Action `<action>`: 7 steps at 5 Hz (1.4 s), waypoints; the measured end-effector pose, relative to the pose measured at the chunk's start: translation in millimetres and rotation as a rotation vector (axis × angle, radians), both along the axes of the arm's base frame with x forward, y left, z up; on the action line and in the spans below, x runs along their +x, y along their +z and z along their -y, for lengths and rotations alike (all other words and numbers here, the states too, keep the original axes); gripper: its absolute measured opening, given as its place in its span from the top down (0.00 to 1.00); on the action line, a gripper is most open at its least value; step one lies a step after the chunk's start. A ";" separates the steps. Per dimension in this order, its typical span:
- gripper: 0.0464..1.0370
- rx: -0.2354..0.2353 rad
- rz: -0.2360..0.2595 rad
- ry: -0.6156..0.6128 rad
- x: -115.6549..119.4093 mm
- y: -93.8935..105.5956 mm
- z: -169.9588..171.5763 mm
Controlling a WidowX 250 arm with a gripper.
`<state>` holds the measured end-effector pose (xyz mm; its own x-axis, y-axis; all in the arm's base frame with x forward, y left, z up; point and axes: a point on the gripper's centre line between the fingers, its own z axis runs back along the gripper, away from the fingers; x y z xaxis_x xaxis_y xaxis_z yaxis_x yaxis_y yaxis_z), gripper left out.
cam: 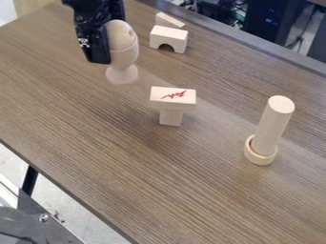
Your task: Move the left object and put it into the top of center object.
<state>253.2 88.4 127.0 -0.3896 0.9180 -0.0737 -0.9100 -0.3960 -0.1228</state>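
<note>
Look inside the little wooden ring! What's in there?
A wooden cylinder stands in the ring. The ring's front wall hides its bottom, so what's under it can't be seen.

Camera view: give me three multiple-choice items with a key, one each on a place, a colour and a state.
1. Where is the cylinder's lower end?
A) On an arch
B) Inside the ring
C) On the floor

2. What colour is the mark on the center top block?
A) Red
B) Blue
C) Green

3. How is the egg?
A) Lying on the table
B) Split in two
C) Seated in the cup

Key:
1 B: the ring surrounds it.
2 A: red strokes show.
3 C: the cup's rim circles it.
</note>
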 end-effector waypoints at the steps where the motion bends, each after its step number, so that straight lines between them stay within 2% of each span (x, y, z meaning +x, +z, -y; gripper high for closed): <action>1: 0.16 -0.007 0.000 -0.013 2.6 -0.3 7.4; 2: 0.16 -0.007 0.028 -0.021 11.2 5.8 14.6; 3: 0.16 -0.016 0.026 -0.041 19.5 3.5 22.7; 4: 0.15 -0.019 0.020 -0.053 28.9 1.1 29.3; 5: 0.16 -0.027 -0.007 -0.074 34.0 -8.5 35.4; 7: 0.16 -0.037 -0.024 -0.085 36.3 -15.5 41.9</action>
